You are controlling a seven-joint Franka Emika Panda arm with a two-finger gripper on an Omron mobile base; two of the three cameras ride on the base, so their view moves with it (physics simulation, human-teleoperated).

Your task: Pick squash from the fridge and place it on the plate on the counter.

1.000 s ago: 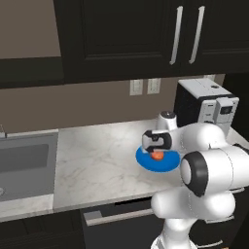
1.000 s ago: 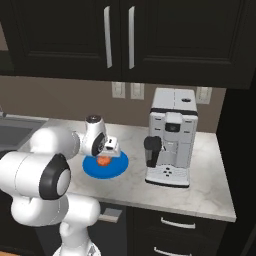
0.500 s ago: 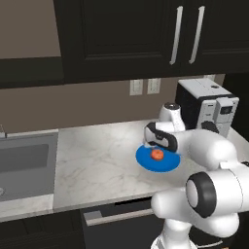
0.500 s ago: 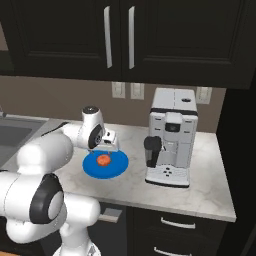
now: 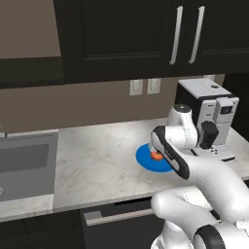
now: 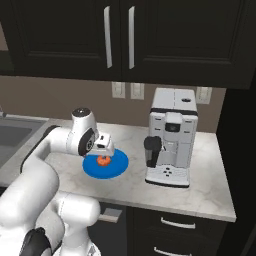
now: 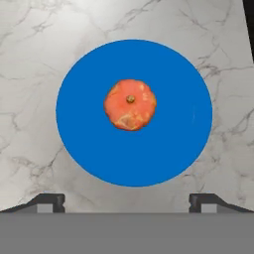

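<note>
The small orange squash (image 7: 130, 105) lies alone near the middle of the bright blue plate (image 7: 163, 149), with nothing touching it. My gripper (image 7: 127, 203) hangs straight above it, open, its two dark fingertips (image 7: 49, 201) wide apart at the bottom of the hand view and nothing between them. From the right base view, the gripper (image 6: 105, 147) sits just over the squash (image 6: 103, 160) on the plate (image 6: 117, 167). In the left base view the squash (image 5: 156, 156) peeks out beside my forearm, which covers part of the plate (image 5: 145, 160). The fridge is out of view.
The plate rests on the marbled counter (image 5: 97, 160). A coffee machine (image 6: 170, 137) stands close to the plate's right side. A sink (image 5: 24, 163) is set into the counter at far left. Dark wall cabinets with silver handles (image 6: 107, 37) hang overhead.
The hand hangs open over the squash, which stays on the plate. The arm's elbow has swung forward and lower across the base views.
</note>
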